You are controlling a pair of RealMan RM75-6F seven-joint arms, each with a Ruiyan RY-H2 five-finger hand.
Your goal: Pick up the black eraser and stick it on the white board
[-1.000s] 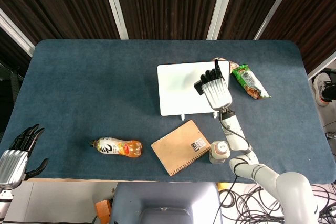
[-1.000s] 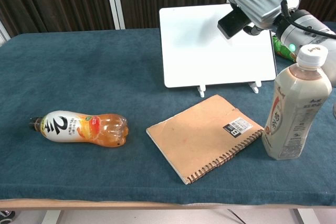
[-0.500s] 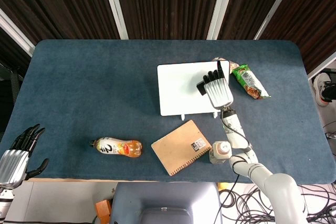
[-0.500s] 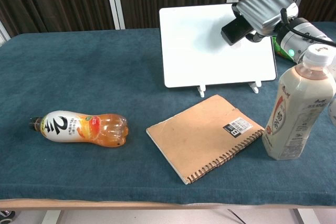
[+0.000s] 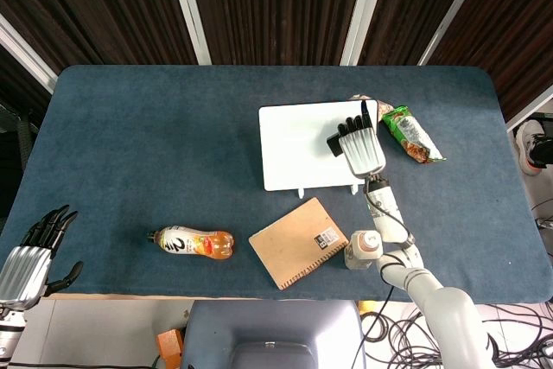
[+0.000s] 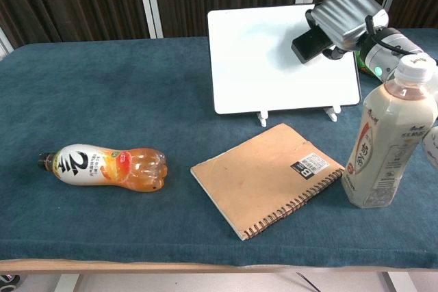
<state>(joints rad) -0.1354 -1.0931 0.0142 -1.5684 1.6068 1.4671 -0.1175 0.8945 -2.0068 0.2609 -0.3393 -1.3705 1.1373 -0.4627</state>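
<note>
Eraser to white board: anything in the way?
Nothing visible. The right hand holds the black eraser right in front of the white board, upper right area. The milk tea bottle and notebook sit nearer the camera, out of the path.

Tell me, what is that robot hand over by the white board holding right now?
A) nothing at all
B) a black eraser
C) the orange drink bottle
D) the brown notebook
B: the right robot hand holds the black eraser up in front of the white board, while the orange bottle and notebook lie untouched on the table.
</note>
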